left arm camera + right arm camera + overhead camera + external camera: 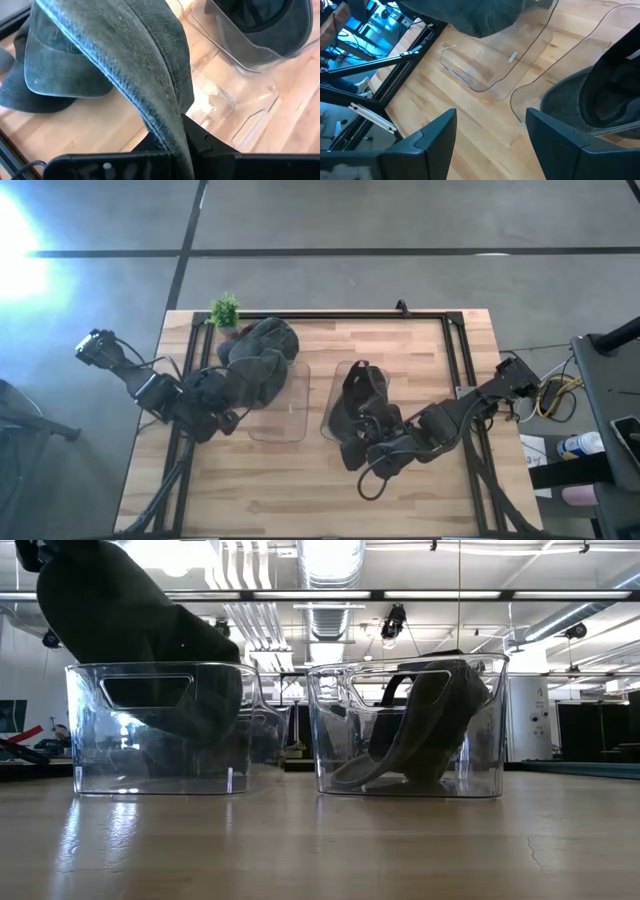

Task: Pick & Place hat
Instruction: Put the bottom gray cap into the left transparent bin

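Note:
A dark grey-green hat (252, 378) hangs tilted from my left gripper (222, 402) over the left clear bin (278, 415). In the low view the hat's lower part (190, 700) dips inside that bin (90, 755), above its floor. Other dark hats (55, 75) lie on the wood beside that bin. A second hat (358, 392) sits in the right clear bin (410, 775), leaning on its wall. My right gripper (490, 135) is open, hovering over bare wood at the near side of the right bin (530, 95), touching nothing. My left gripper is shut on the hat's edge (172, 127), pinched between the two fingers; the cloth runs up and away from them. The fingers come from the table's left side. The hat is lifted clear of the table, tilted, its lower part inside the left bin.
A small green plant (225, 310) stands at the far left corner. A black metal frame (400, 315) runs along the table's far and side edges. Bare wood lies along the near edge (300, 500).

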You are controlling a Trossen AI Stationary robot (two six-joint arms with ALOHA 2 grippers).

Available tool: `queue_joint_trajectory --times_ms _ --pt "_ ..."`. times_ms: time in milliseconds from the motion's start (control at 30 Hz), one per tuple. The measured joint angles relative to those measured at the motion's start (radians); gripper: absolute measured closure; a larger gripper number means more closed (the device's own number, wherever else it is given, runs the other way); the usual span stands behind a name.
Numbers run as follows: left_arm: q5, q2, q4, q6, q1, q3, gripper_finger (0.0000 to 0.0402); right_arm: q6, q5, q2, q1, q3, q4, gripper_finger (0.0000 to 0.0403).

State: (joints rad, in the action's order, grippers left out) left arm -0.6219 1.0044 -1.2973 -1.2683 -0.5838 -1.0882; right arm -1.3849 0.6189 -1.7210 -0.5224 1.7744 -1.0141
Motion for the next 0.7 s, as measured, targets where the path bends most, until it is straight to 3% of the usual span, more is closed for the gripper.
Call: queue_joint_trajectory --times_ms 167,433,633,700 --pt "0.041 -0.002 0.026 -0.051 0.023 0.001 0.0393 0.0 0.0 0.0 0.0 -0.004 0.0 0.017" --pt "0.148 0.015 0.255 -0.061 0.048 0.003 0.0393 -0.003 0.001 0.0 0.0 -0.012 0.0 0.017" --pt "0.33 0.065 0.252 -0.14 0.053 0.034 0.0392 0.001 0.002 0.0 -0.001 -0.012 0.0 0.017" --pt "0.329 0.063 0.3 -0.139 0.054 0.028 0.0392 0.008 0.002 0.0 -0.001 -0.012 0.0 0.017"
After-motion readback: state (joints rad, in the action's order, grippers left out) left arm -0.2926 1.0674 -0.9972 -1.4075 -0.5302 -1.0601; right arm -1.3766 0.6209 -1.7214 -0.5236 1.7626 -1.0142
